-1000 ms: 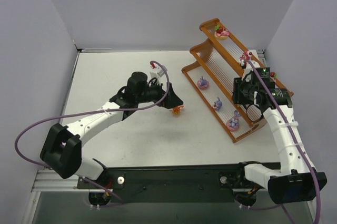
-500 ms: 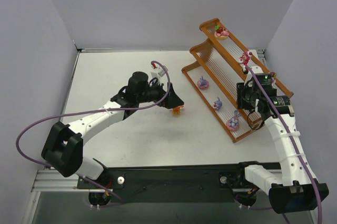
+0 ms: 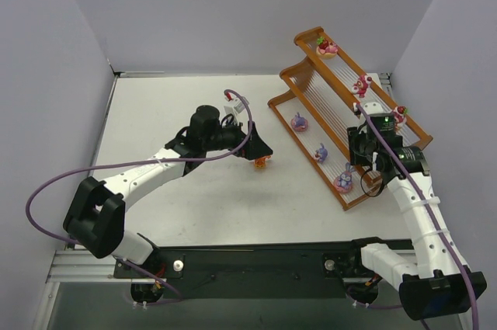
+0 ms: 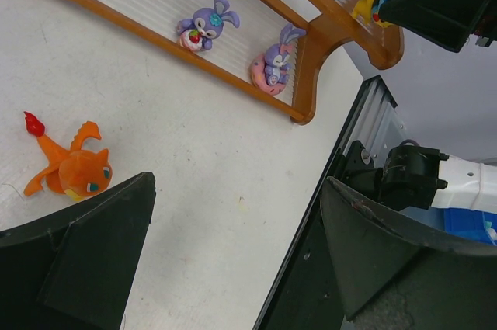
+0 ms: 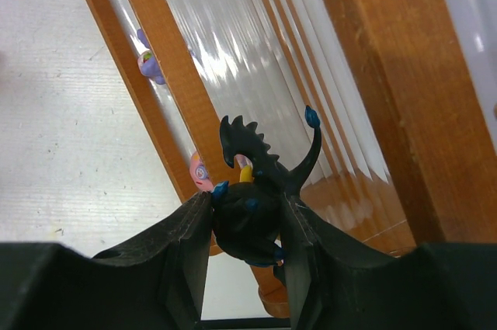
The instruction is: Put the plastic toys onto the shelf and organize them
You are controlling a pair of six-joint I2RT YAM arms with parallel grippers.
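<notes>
Shifted nearward along shelf (image 5: 373, 74): right fingers (image 5: 182, 244), clamping black winged toy (image 5: 252, 206) | left fingers (image 4: 101, 244) spread wide, orange toy (image 4: 70, 167) just beside

Top camera looks down from high behind; both close wrist cameras also see the shelf (image 3: 326, 105)

No text, label, brand, number or sign can be read anywhere in these views, on any surface shown.
</notes>
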